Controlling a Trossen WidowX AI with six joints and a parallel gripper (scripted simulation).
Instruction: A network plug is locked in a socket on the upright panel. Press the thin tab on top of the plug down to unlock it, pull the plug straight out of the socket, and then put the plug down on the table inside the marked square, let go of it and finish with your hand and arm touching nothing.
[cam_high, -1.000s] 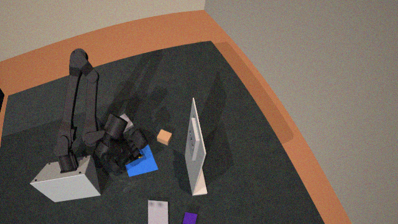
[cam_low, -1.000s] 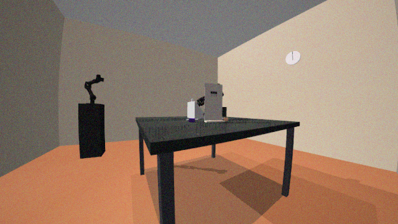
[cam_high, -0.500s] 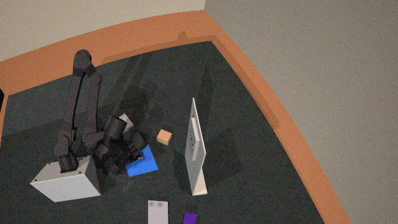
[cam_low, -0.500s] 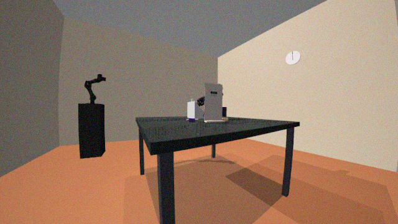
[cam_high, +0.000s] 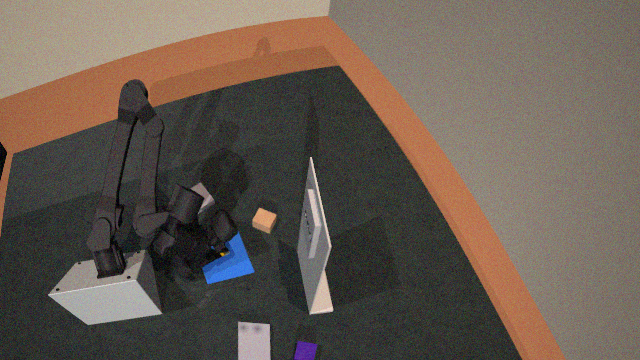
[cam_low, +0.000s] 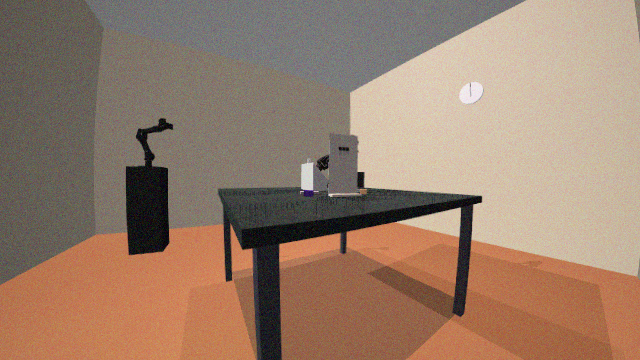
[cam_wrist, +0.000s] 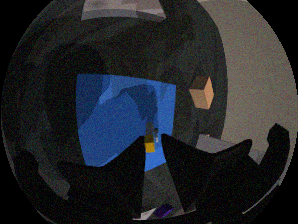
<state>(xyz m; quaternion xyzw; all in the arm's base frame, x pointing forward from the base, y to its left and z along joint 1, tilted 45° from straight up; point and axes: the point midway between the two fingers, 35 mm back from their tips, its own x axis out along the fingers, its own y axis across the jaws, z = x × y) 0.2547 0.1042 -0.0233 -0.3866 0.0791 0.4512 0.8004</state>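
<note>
Plug (cam_high: 220, 251), small and yellow-dark, sits left of centre in the top view on the blue marked square (cam_high: 231, 265), at the gripper (cam_high: 216, 249) tips. Jaws stand slightly parted; whether they pinch the plug I cannot tell. Upright panel (cam_high: 313, 235) stands right of centre, an orange block (cam_high: 264, 220) between them.

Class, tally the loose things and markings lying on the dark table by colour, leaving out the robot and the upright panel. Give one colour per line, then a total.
Blue: 1, the marked square
Tan: 1, the small block
Purple: 1, the small block
Pale grey: 1, the flat plate
Total: 4
</note>
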